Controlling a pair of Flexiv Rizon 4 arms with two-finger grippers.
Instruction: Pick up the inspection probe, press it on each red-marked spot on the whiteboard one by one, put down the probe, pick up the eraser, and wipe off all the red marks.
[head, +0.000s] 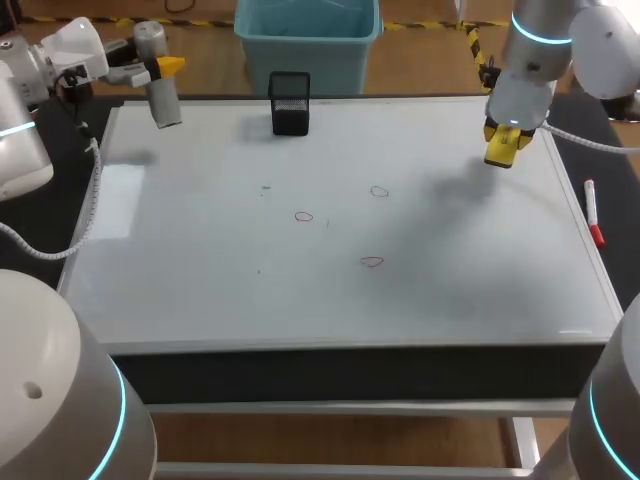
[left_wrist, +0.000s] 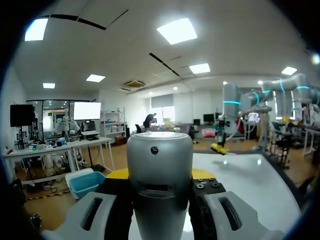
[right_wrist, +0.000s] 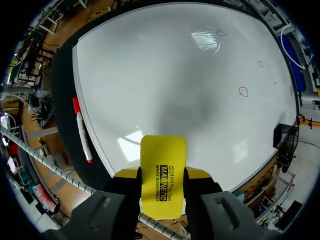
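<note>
Right tool (right_wrist: 161, 174) pinches flat yellow eraser (right_wrist: 163, 150) | left tool (left_wrist: 160, 175) pinches silver cylindrical probe (left_wrist: 160, 155)

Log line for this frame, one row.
left claw: shut on probe, near whiteboard far-left corner | right claw: shut on eraser, over whiteboard far-right | red marks: three, unwiped

The head camera looks down from above and behind on the whole whiteboard (head: 330, 230). The left wrist camera, at upper left there, faces level across it; the right, upper right, looks steeply down.
</note>
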